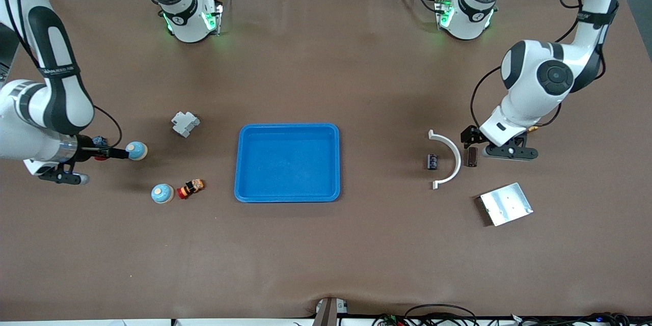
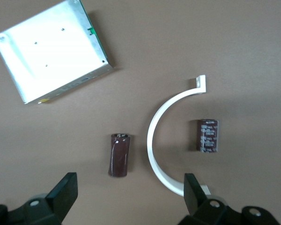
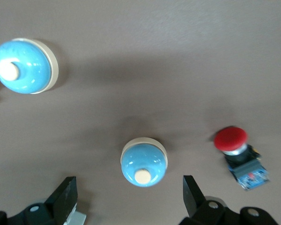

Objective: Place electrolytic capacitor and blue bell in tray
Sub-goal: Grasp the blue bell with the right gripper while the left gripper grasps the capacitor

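Note:
The bright-blue tray (image 1: 288, 183) lies mid-table with nothing in it. Two cylindrical capacitors lie toward the left arm's end: a brown one (image 1: 472, 157) (image 2: 119, 155) and a dark one (image 1: 433, 161) (image 2: 208, 135), with a white arc (image 1: 448, 160) (image 2: 166, 140) between them. My left gripper (image 1: 501, 150) (image 2: 131, 192) hangs open just beside the brown capacitor, holding nothing. Two blue bells sit toward the right arm's end, one (image 1: 136, 151) (image 3: 144, 162) farther from the front camera than the other (image 1: 162, 193) (image 3: 24, 66). My right gripper (image 1: 66, 170) (image 3: 130, 194) hovers open next to the first bell.
A silver metal plate (image 1: 506, 204) (image 2: 51, 51) lies nearer the front camera than the left gripper. A red push button on a blue board (image 3: 234, 145) sits by the right gripper. A grey part (image 1: 185, 124) and a small red-and-orange part (image 1: 191, 188) lie between the bells and the tray.

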Available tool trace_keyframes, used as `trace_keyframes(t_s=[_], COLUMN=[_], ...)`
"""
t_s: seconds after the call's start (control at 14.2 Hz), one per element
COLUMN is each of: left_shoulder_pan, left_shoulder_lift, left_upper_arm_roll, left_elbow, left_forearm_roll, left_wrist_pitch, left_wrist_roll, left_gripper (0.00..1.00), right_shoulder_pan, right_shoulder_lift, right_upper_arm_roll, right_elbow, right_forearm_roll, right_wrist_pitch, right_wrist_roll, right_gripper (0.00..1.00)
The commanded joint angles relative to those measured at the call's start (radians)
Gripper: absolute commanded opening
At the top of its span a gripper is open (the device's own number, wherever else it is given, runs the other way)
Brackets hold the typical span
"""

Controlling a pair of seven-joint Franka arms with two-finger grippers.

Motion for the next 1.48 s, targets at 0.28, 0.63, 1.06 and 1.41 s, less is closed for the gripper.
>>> trace_keyframes(t_s=[0.28, 0.63, 1.06, 1.41], left_shoulder_pan=[0.067, 0.072, 0.086, 0.086], left_shoulder_lift=[0.109, 0.182, 0.222, 0.252], left_upper_arm_roll=[-0.003, -0.001, -0.001, 0.002], left_elbow=[-0.022, -0.026, -0.026, -0.026], left_forearm_roll=[0.104, 0.106, 0.127, 0.129], left_wrist_pitch=[0.132, 0.227, 0.272, 0.316], left_wrist_roll=[0.01, 0.01, 0.009, 0.009], left_gripper=[1.0, 1.0, 1.0, 1.0], right_shoulder_pan=[0.008, 0.002, -0.029, -0.023], right_shoulder_lift=[0.033, 0.031, 0.039, 0.057], right_upper_arm_roll=[-0.003, -0.001, -0.001, 0.001], right_elbow=[-0.105, -0.168, -0.174, -0.171], right_forearm_roll=[-0.026, -0.051, -0.051, -0.038], right_wrist_pitch=[0.147, 0.225, 0.231, 0.234], right_wrist_roll=[-0.038, -0.044, -0.118, -0.106], right_gripper=[1.0, 1.0, 1.0, 1.0])
